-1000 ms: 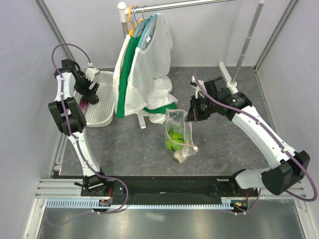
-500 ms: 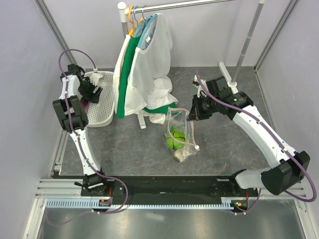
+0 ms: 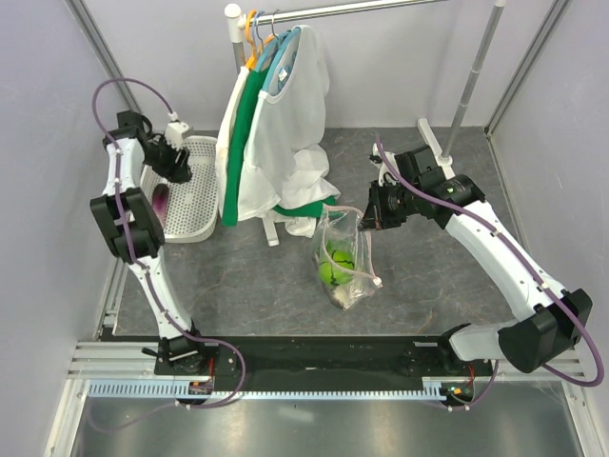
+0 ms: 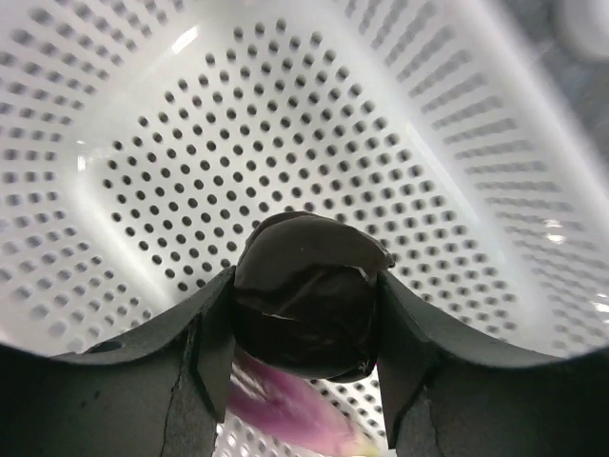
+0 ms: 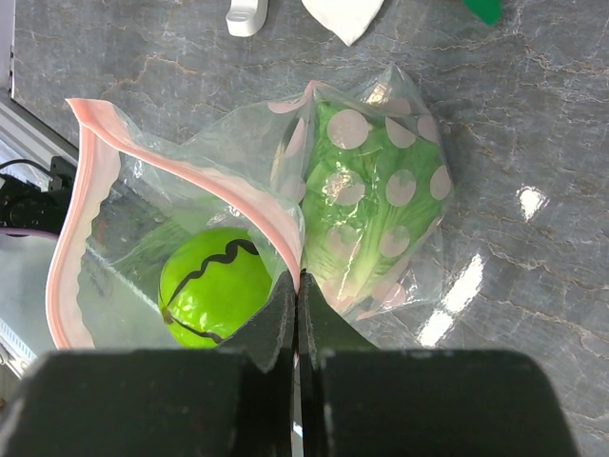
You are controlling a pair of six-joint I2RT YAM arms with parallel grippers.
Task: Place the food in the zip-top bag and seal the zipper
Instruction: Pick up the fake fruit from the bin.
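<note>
Two holds: left gripper (image 4: 304, 286) clenched on dark roundish thing, smooth, prob. slippery, so we'd grip mid-body; right gripper (image 5: 297, 295) pinches limp zip-top bag (image 5: 419, 181) at rim.

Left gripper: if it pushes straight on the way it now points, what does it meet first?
The dark roundish thing, held between the left gripper's fingers; past it, probably the basket's perforated floor, though the depth is unclear.
</note>
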